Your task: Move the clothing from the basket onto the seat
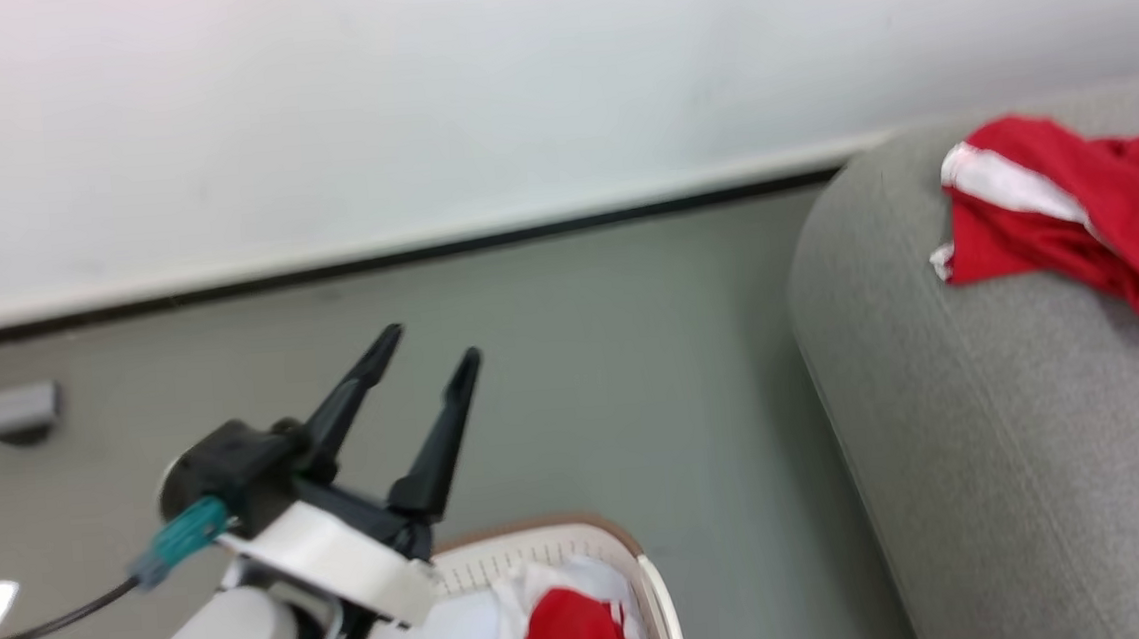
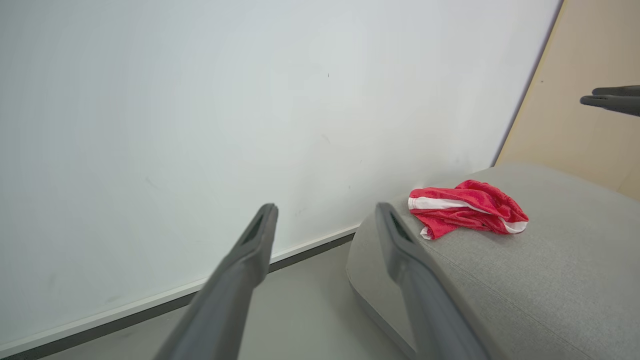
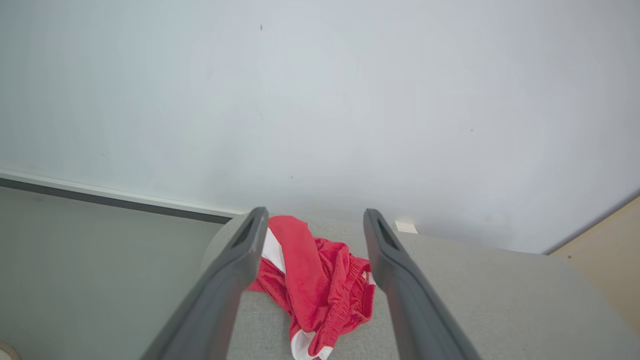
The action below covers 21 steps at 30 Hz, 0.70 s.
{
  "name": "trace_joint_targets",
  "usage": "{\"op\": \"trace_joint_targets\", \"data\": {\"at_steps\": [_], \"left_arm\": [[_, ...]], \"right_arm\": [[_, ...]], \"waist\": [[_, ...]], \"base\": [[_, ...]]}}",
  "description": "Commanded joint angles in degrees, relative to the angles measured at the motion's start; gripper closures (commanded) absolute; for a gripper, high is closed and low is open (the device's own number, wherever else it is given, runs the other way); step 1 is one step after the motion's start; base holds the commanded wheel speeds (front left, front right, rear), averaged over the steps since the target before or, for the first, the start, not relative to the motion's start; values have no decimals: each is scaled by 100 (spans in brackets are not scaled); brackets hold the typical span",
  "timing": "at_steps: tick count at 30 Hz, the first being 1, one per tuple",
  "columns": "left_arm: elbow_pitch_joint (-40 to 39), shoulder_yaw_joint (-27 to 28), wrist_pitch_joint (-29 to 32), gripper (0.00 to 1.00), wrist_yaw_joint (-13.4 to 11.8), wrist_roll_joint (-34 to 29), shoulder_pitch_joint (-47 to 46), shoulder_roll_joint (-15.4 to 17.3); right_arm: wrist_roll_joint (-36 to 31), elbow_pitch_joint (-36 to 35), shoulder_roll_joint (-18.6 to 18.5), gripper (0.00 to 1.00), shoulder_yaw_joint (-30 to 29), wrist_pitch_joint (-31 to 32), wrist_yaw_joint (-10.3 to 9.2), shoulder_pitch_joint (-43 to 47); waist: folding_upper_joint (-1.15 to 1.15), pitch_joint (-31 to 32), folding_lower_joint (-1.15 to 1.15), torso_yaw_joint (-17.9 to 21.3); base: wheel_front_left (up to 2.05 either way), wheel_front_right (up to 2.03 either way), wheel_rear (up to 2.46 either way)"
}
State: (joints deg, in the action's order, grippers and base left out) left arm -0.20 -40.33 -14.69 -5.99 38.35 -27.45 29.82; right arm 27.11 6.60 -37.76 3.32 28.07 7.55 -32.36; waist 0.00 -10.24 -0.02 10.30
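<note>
A crumpled red garment with white trim (image 1: 1083, 208) lies on the light-grey seat (image 1: 1020, 448) at the right; it also shows as the red garment (image 2: 467, 207) (image 3: 320, 280) in both wrist views. The white basket with a brown rim (image 1: 586, 549) sits at the bottom centre, holding more red-and-white clothing (image 1: 571, 630). My left gripper (image 1: 426, 348) hangs open and empty above the basket's left side, fingers pointing at the wall. My right gripper (image 3: 312, 222) is open and empty, held up short of the garment on the seat; its fingertips (image 2: 605, 98) enter the left wrist view at the right edge.
A white wall with a pale skirting board (image 1: 374, 248) runs behind the grey floor (image 1: 612, 357). A grey metal furniture foot (image 1: 0, 411) sits at the far left. A beige panel (image 2: 585, 100) stands beyond the seat.
</note>
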Motion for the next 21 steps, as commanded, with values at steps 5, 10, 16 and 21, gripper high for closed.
{"op": "trace_joint_targets", "data": {"at_steps": [5, 10, 16, 21], "left_arm": [[-261, 639, -42, 0, -504, 232, 799, 239], [-483, 1234, -47, 0, -768, 254, 1537, 262], [-585, 1707, -47, 0, -772, 94, 2133, 50], [-500, 2039, -44, 0, -711, -470, 2475, -134]], "right_arm": [[-223, -655, 713, 0, 91, -642, -13, 324], [-265, -889, 1599, 0, 78, -1257, -13, 836], [-402, -945, 2425, 0, 67, -2055, -13, 1706], [-875, -720, 2814, 0, 69, -2729, -13, 2393]], "waist": [[0, 792, 2, -222], [0, 921, 2, -392], [0, 949, 2, -642], [0, 957, 2, -798]], "base": [[0, 0, 0], [0, 0, 0], [0, 0, 0], [0, 0, 0]]}}
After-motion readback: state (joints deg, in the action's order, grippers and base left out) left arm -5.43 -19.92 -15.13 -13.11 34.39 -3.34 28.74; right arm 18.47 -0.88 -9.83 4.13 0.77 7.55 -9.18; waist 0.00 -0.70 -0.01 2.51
